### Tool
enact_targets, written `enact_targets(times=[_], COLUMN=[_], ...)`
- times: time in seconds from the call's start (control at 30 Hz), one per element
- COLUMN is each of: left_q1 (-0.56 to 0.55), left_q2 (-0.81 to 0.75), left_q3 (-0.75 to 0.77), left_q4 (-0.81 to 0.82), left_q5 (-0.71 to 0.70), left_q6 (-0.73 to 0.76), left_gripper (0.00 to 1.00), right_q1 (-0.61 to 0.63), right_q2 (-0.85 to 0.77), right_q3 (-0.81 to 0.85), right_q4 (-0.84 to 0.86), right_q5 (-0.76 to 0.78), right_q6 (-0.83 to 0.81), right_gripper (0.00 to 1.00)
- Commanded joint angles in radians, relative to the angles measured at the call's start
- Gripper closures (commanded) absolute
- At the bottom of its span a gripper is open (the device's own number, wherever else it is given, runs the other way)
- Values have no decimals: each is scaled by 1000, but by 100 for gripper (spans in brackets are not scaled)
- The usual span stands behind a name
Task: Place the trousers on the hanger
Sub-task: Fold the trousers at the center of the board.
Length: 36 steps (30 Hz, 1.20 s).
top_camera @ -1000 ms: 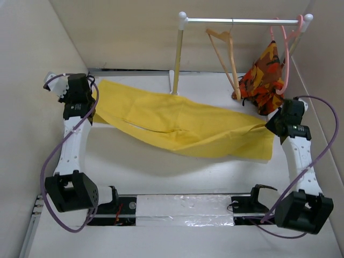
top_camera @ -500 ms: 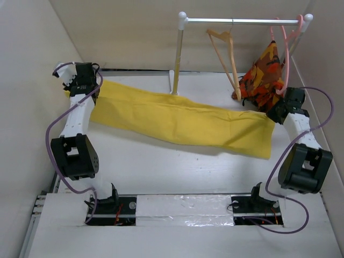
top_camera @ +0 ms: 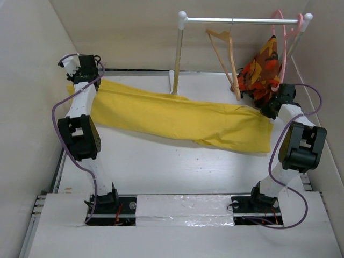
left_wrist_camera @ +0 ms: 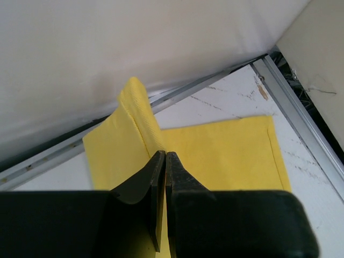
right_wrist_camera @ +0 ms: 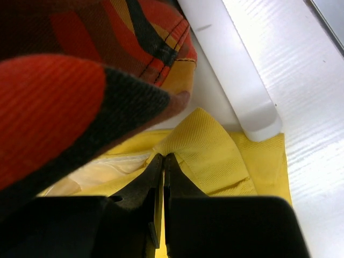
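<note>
The trousers are matt woven cloth, the hanger is smooth pale wood, and the rail is shiny metal.

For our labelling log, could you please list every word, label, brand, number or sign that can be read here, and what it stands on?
None: no text can be read in any view. The trousers, hanger, patterned garment and rail show no lettering, label or number.
</note>
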Motion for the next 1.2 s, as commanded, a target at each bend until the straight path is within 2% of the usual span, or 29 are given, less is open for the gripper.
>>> enact_targets(times=[0.0, 0.47, 0.5, 0.57, 0.63, 0.67, 0.7, 0.73, 0.77, 0.87, 0.9, 0.97, 1.0, 1.1, 1.17], left_q1=[17, -64, -64, -64, -73, -73, -73, -73, -73, -73, -73, -73, -73, -50, -29], left_q2=[23, 322, 351, 375, 407, 410, 416, 411, 395, 353, 308, 252, 190, 71, 34], left_q3=[101, 417, 438, 448, 469, 469, 468, 454, 423, 373, 315, 242, 151, -11, -121], left_q4=[100, 186, 209, 245, 255, 261, 249, 252, 253, 241, 236, 232, 229, 262, 229], left_q5=[-61, -100, -100, -83, -78, -46, -17, -11, 3, 14, 21, 41, 49, 107, 190], left_q6=[72, 213, 221, 282, 301, 310, 313, 307, 302, 270, 256, 224, 183, 135, 60], left_gripper=[100, 99, 96, 83, 74, 50, 45, 43, 37, 35, 35, 38, 40, 43, 43], right_q1=[3, -15, -15, -6, -6, -6, -6, -6, -6, -17, -17, -17, -26, -26, -26], right_q2=[25, 124, 130, 142, 150, 150, 142, 138, 113, 62, 41, -31, -56, -160, -214], right_q3=[64, 52, 59, 64, 55, 47, 44, 34, 23, -29, -48, -122, -152, -283, -353], right_q4=[123, 168, 166, 163, 171, 178, 181, 183, 195, 230, 241, 281, 298, 379, 427], right_q5=[74, 76, 77, 80, 79, 76, 73, 61, 48, 11, -19, -41, -48, -93, -125], right_q6=[-10, -18, -18, -18, -17, -17, -17, -14, -12, 6, 12, 26, 34, 65, 94], right_gripper=[100, 100, 100, 100, 97, 94, 85, 76, 58, 32, 20, 13, 9, 9, 9])
